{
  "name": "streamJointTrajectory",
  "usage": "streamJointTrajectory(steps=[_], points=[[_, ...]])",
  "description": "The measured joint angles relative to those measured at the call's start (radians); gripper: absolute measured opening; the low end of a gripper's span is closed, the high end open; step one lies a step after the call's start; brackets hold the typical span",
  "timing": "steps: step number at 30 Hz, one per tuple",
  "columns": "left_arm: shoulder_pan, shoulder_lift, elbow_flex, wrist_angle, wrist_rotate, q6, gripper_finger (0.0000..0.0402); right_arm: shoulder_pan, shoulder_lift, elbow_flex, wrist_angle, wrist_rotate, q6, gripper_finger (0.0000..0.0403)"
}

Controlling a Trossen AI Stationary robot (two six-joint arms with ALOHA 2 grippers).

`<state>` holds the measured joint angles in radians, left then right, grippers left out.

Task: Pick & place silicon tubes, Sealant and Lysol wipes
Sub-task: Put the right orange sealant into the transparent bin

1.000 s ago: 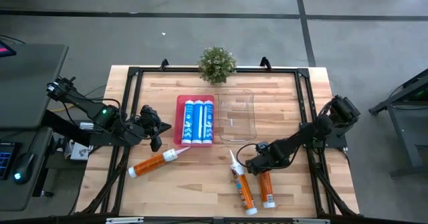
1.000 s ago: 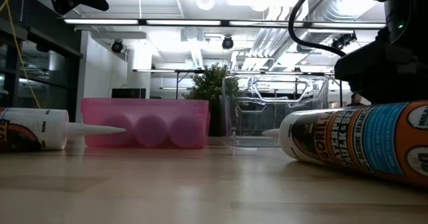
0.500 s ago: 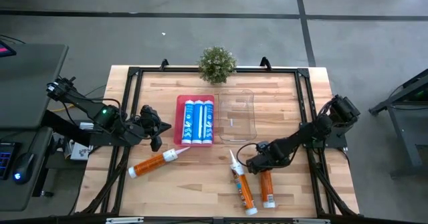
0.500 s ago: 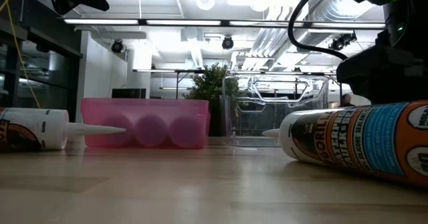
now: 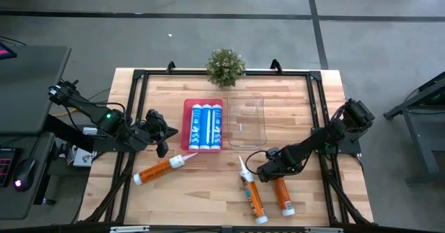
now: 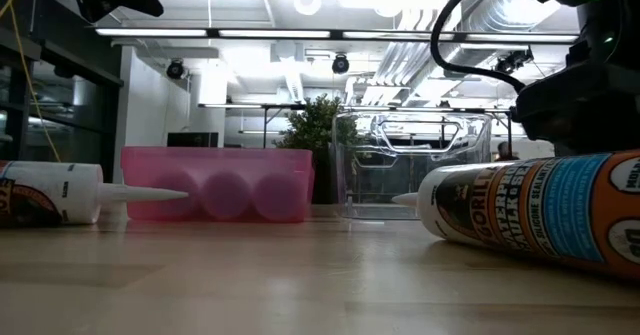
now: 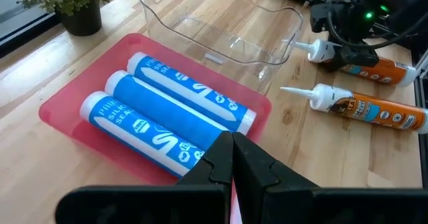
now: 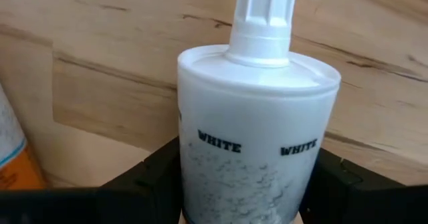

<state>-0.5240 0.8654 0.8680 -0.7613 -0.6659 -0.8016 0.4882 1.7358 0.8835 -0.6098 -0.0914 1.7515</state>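
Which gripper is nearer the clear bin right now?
Right. The right gripper sits just off the clear bin's front right corner, around a sealant tube. The left gripper waits beyond the pink tray from it.

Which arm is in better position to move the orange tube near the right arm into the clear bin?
The right. Its tool is already around that tube, with a finger on each side in the right wrist view. The left tool is shut, beside the pink tray, farther away.

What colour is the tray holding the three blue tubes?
Pink: translucent pink plastic tray, clearest in the left wrist view.
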Motion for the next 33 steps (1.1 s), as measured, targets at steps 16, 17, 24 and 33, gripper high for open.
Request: streamJointTrajectory(steps=[16, 17, 24, 33], points=[[0.0, 0.0, 0.0, 0.0, 0.0, -0.015, 0.0, 0.124, -0.218, 0.008, -0.059, 0.205, 0.017, 0.0209], [0.0, 0.0, 0.0, 0.0, 0.0, -0.015, 0.0, 0.135, -0.235, 0.009, -0.065, 0.2, 0.017, 0.0209], [0.0, 0.0, 0.0, 0.0, 0.0, -0.02, 0.0, 0.208, -0.347, 0.01, -0.07, 0.216, 0.011, 0.0209], [0.0, 0.0, 0.0, 0.0, 0.0, -0.041, 0.0, 0.22, -0.481, 0.01, -0.02, 0.602, -0.113, 0.0208]])
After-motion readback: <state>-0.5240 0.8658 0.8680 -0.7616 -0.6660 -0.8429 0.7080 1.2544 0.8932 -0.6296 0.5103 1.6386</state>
